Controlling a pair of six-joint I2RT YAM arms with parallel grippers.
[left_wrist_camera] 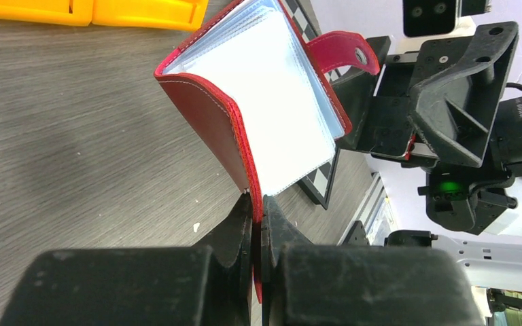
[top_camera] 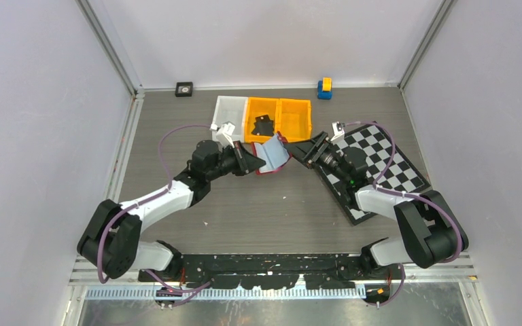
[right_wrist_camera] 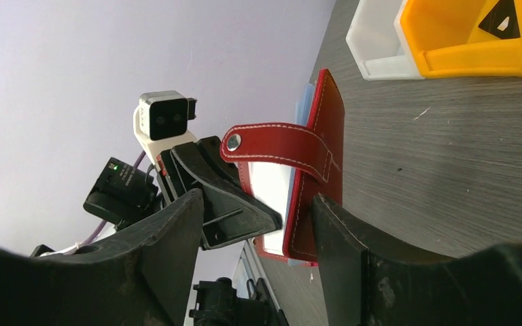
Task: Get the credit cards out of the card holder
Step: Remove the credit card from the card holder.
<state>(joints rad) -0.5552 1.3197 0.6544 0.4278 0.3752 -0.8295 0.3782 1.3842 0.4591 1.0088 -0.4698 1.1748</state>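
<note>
We see the left pincer [top_camera: 250, 163] clamped tight on the card holder [top_camera: 272, 155], gripping the lower edge of one red cover, with both fingers [left_wrist_camera: 241, 227] pressed onto it. The holder is open and held up off the desk [top_camera: 245, 210], around the middle and toward the far edge, just in front of the orange bins [top_camera: 296, 115]. A white bin [top_camera: 230, 109] sits beside them on the left.

Its pale clear sleeves [left_wrist_camera: 272, 115] fan out between the covers. We cannot make out cards in them. The snap tab [right_wrist_camera: 279, 144] sticks out toward the right arm.

The right pincer [top_camera: 307, 151] faces the left one, just beside the holder's free side. Its jaws are apart and straddle the tab cover. In the right wrist view we see one finger [right_wrist_camera: 340, 238] just beside the red cover, and we cannot tell if it touches. The other finger is well off it.

The right arm reaches over the chequered board [top_camera: 387, 166] near the right edge.
</note>
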